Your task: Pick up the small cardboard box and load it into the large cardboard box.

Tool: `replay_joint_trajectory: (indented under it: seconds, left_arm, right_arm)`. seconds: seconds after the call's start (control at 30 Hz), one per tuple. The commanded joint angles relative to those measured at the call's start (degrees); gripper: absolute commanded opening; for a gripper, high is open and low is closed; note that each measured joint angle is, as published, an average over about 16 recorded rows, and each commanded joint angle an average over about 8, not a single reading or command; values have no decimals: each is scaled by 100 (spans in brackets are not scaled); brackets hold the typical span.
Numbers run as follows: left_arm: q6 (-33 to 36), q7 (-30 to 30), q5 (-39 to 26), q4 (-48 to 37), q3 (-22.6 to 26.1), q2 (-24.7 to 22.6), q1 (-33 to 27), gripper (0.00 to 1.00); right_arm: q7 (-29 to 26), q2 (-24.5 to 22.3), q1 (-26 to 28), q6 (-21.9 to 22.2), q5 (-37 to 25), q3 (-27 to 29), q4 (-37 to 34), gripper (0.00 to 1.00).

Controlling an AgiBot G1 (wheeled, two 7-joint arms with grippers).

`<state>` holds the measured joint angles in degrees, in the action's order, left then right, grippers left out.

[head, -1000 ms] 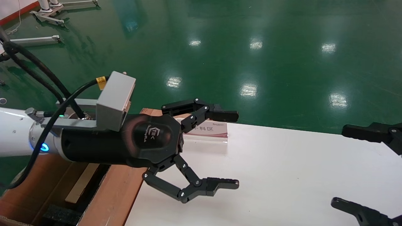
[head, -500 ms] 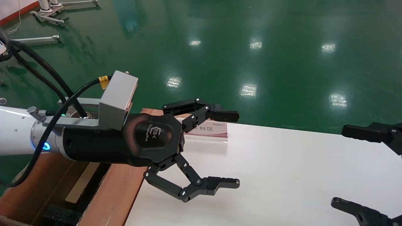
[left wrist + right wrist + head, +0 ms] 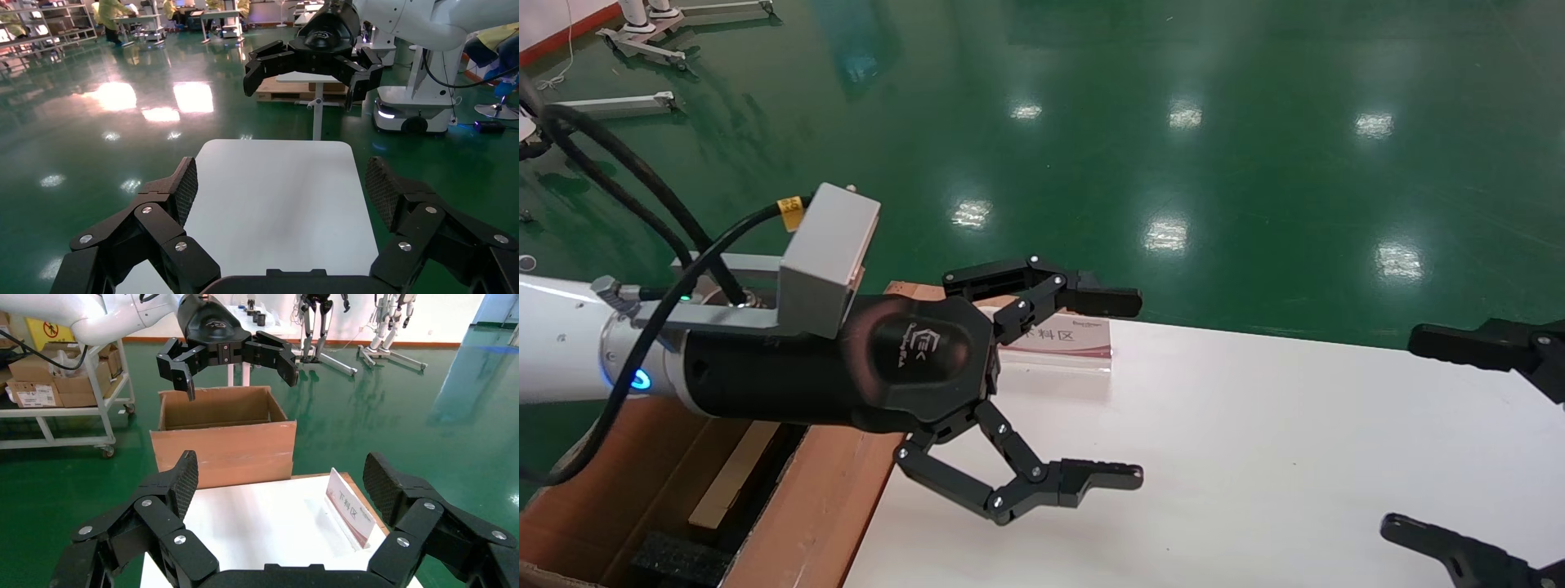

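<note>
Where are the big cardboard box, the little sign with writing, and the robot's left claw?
large cardboard box [image 3: 223, 450]: right wrist view, front wall.
sign [image 3: 1058, 336]: head view, printed face.
left gripper [image 3: 1120, 388]: head view, gap between open fingertips.

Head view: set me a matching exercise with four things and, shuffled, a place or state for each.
Things:
1. left gripper
2. right gripper
3. large box
4. sign

Places or states:
A. on the floor against the table's left end, flaps up
B. open, at the table's right end
C. standing on the table's far left corner
D. open, over the table's left end

Pairs: 1-D, 2-B, 3-A, 4-C
</note>
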<state>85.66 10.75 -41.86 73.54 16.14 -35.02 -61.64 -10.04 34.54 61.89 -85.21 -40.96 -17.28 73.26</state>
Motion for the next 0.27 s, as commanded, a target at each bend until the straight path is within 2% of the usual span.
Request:
replay_joint_trajectory:
  seconds: [0.03,0.27]
  left_arm:
    - [-1,0,0,-1,3,1,-3,100]
    - [-3,0,1,-3,8,2,-5,100]
  right_arm:
    - [0,0,0,0,0,0,0,100]
    - [0,0,0,0,0,0,0,100]
